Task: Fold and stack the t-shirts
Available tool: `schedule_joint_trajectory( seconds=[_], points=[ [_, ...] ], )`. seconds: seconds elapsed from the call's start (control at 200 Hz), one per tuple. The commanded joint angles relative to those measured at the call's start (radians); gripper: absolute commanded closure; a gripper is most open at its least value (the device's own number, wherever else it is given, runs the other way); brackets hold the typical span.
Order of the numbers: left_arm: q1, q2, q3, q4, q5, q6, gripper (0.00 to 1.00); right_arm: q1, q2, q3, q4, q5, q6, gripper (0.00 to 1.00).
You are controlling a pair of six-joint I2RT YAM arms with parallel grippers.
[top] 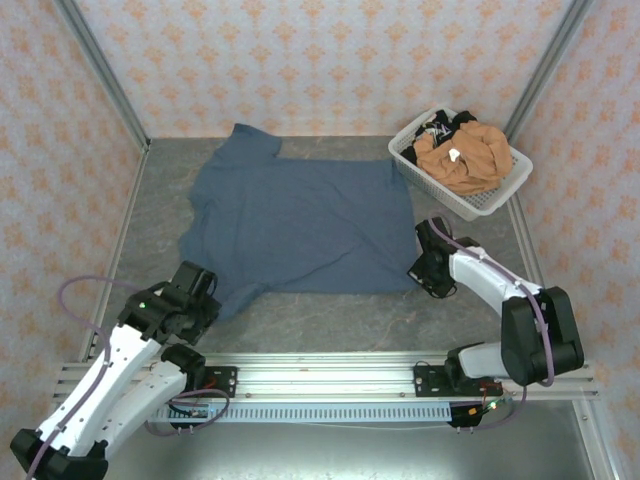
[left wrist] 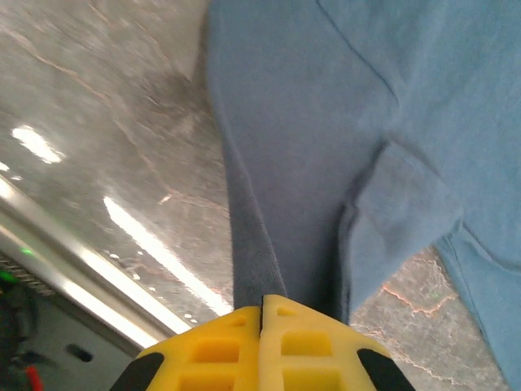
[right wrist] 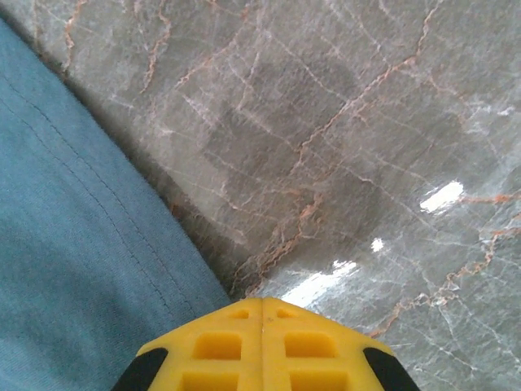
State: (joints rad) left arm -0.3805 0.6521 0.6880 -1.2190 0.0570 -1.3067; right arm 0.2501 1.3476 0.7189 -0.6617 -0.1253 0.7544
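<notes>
White arms point(top: 110, 378), black joints point(top: 540, 338), yellow jaws

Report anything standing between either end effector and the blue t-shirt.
Nothing visible does. The left end effector is shut on a ridge of the slate-blue t-shirt, and the right end effector, jaws closed, sits right at its edge.

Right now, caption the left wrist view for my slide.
Closed yellow fingers pinch a ridge of the slate-blue t-shirt above the grey marble table.

Bright, even light; glare streaks on the table point(left wrist: 155, 244), left wrist view blurred.
</notes>
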Motion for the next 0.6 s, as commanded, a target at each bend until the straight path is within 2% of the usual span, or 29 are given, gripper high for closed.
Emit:
schedule_joint_trajectory(
  seconds=[0.0,0.285,0.455,0.595],
  points=[
    [-0.008,-0.016,0.033,-0.171,-0.136,-0.023,1.0,0.001,0.005,0.034,-0.064,0.071,-0.016,1.0],
    [-0.03,0.001,-0.075,-0.099,-0.077,-0.033,1.0,-0.001,-0.021,0.021,-0.142,0.093,0.007,1.0],
    [-0.047,0.107,-0.094,-0.017,-0.059,0.066,1.0,-0.006,-0.007,-0.019,-0.124,0.055,0.014,1.0],
    [-0.092,0.169,-0.035,-0.027,-0.137,0.106,1.0,-0.011,-0.002,-0.007,-0.141,0.049,0.018,1.0]
  ],
)
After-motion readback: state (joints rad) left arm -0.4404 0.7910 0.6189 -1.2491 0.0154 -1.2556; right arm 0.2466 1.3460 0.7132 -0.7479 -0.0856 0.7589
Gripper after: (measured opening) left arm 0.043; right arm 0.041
